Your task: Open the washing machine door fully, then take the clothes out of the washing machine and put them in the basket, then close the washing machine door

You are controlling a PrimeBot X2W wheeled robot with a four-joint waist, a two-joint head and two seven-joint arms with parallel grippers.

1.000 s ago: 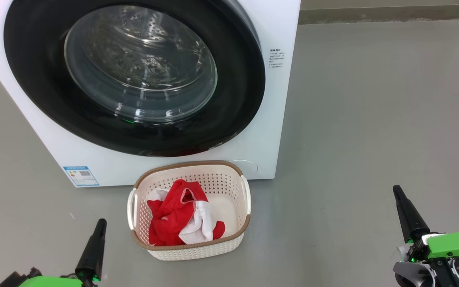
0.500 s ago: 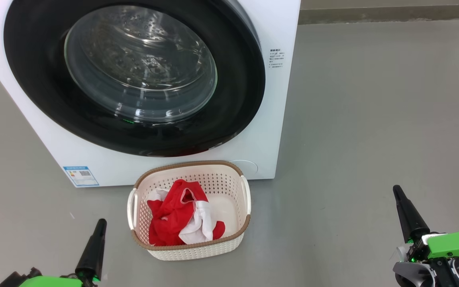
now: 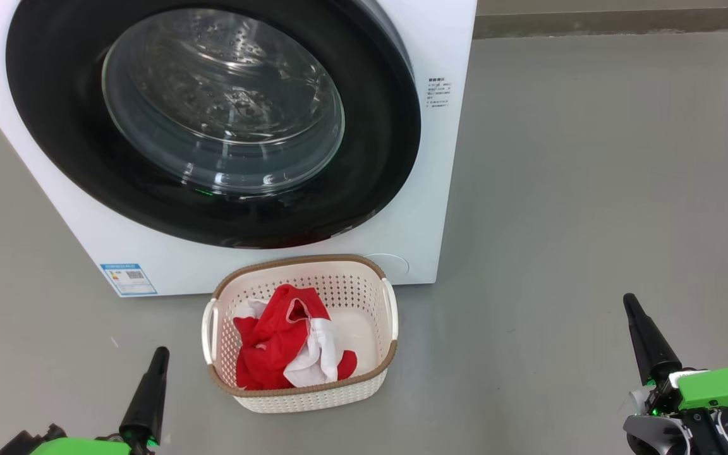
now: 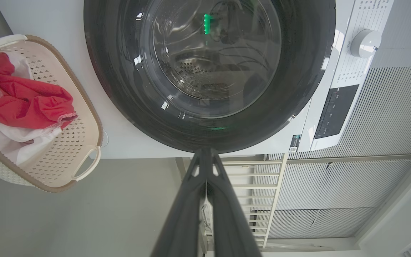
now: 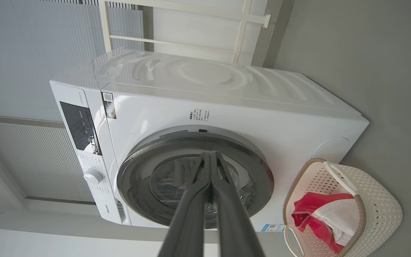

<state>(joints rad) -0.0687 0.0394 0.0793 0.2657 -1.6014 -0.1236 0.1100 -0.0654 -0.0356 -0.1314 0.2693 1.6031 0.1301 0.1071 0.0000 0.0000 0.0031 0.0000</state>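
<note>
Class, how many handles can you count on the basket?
2. One handle is on the basket at its left end, the other at its right end, in the head view.

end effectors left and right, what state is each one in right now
Left end effector: closed, holding nothing.
Right end effector: closed, holding nothing.

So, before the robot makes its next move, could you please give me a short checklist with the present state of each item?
washing machine door shut against the washing machine: ok.
clothes inside the basket, none on the floor: ok.
No red fabric seen through the door glass: ok.
Basket upright: ok.
left gripper shut, empty: ok.
right gripper shut, empty: ok.
</note>
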